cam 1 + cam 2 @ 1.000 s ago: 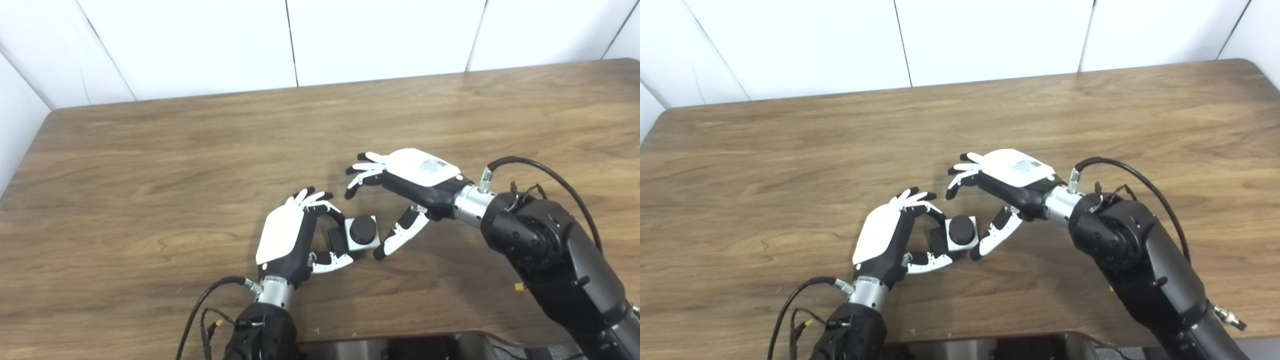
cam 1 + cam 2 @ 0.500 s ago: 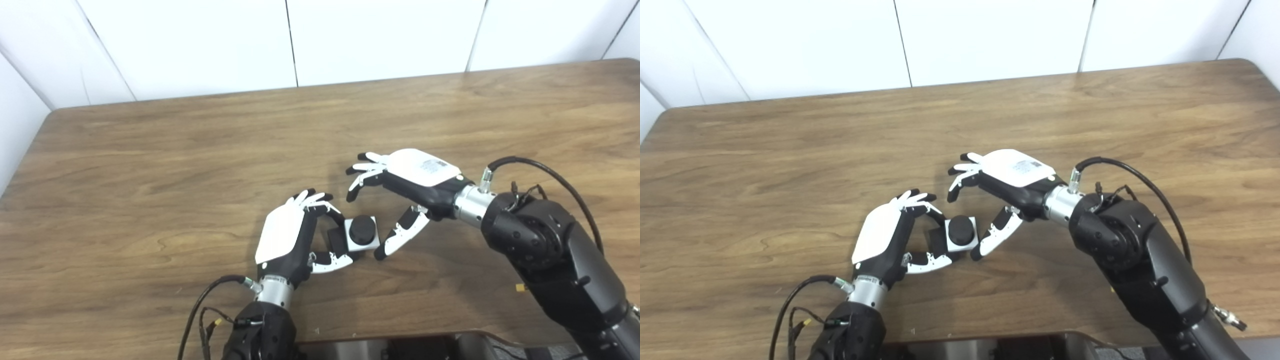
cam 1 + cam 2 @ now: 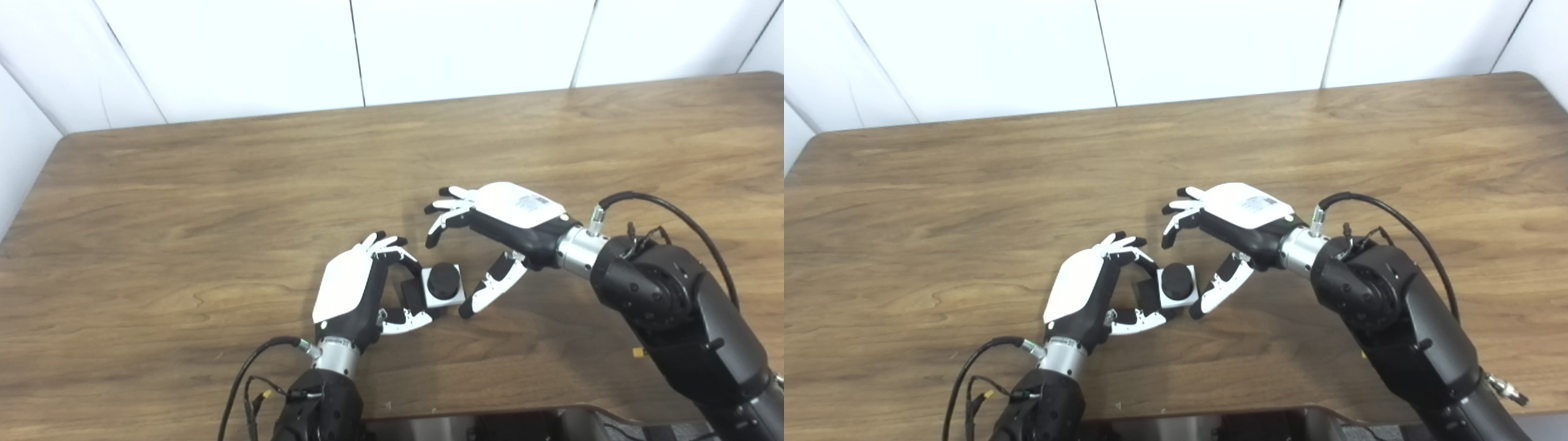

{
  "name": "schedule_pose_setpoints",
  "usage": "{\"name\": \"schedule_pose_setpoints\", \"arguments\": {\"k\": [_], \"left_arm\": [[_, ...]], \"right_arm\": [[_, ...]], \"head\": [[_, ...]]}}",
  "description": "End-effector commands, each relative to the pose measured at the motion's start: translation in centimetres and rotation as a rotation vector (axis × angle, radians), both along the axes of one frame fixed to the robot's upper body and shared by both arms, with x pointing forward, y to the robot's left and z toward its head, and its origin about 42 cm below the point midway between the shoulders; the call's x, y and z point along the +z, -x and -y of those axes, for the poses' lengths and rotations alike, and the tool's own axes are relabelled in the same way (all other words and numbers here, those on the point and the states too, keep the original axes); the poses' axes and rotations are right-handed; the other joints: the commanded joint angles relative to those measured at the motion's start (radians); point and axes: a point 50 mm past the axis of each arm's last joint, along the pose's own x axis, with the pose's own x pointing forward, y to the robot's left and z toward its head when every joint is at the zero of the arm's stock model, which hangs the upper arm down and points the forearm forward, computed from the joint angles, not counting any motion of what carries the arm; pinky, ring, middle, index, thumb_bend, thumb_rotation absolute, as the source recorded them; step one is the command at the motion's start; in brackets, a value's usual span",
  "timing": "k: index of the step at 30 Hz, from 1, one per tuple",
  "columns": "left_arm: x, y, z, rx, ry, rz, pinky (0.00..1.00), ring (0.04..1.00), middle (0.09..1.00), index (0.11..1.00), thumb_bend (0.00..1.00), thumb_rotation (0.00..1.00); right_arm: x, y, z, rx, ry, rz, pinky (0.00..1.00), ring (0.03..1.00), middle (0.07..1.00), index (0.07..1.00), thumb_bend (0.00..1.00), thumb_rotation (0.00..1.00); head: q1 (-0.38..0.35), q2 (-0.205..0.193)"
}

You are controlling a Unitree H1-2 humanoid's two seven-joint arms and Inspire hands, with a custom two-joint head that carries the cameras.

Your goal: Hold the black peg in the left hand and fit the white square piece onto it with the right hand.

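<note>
The white square piece (image 3: 442,288) sits on the black peg (image 3: 443,280), whose round top pokes up through its middle. Both rest on the worktop (image 3: 184,202), between the two hands. The left hand (image 3: 358,288) curls around the peg's dark base and pinches it with fingers and thumb. The right hand (image 3: 490,236) is spread just beside the square, touching nothing. The fitting step looks about done. Next, the right hand probably needs to pull away, or press the square down if it is not snug.
</note>
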Motion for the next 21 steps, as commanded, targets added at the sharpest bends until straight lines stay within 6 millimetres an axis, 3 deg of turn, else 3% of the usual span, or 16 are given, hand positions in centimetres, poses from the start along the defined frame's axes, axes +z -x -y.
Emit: {"name": "schedule_pose_setpoints", "arguments": {"k": [1, 21], "left_arm": [[0.17, -0.25, -0.35, 0.009, -0.029, 0.025, 0.96, 0.952, 0.865, 0.633, 0.64, 0.40], [0.38, -0.59, -1.03, 0.038, -0.064, 0.038, 0.90, 0.922, 0.882, 0.759, 0.69, 0.54]], "right_arm": [[1.27, -0.35, 0.49, -0.003, -0.010, 0.050, 0.96, 1.000, 0.921, 0.713, 0.97, 0.36], [1.22, -0.33, 0.54, -0.012, -0.007, 0.044, 0.97, 1.000, 0.925, 0.718, 0.96, 0.36]], "head": [[0.000, 0.000], [0.001, 0.000]]}}
